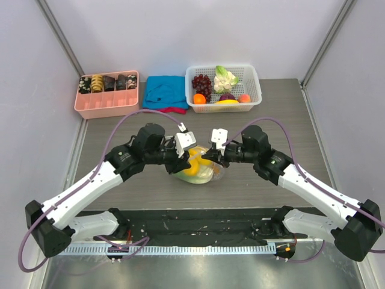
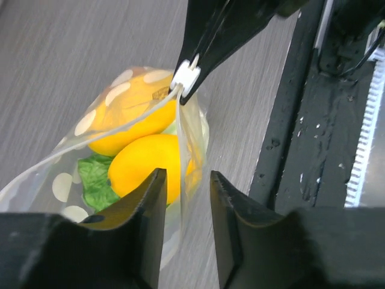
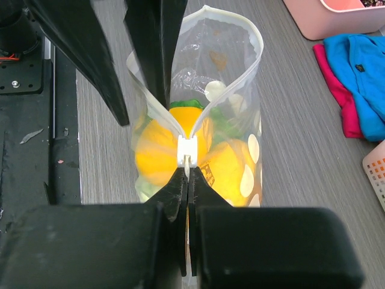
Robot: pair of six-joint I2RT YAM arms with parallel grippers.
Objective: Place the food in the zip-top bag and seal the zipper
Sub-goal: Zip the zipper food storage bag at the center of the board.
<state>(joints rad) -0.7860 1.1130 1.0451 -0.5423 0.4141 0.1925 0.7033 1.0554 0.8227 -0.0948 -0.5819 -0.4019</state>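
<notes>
Right gripper (image 3: 187, 180) clamped the thin whitish zipper (image 3: 260, 57); left gripper (image 2: 187, 180) sat parted astride the floppy, dotted zip-top bag (image 2: 66, 183).

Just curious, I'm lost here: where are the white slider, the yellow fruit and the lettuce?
slider (image 3: 187, 150), right wrist view, its white middle.
yellow fruit (image 2: 141, 159), left wrist view, its rounded front.
lettuce (image 2: 95, 179), left wrist view, a dark green leaf.

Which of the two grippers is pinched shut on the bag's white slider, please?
The right gripper, its fingers closed on the zipper slider; the left gripper has fingers apart, straddling the bag's edge.
</notes>
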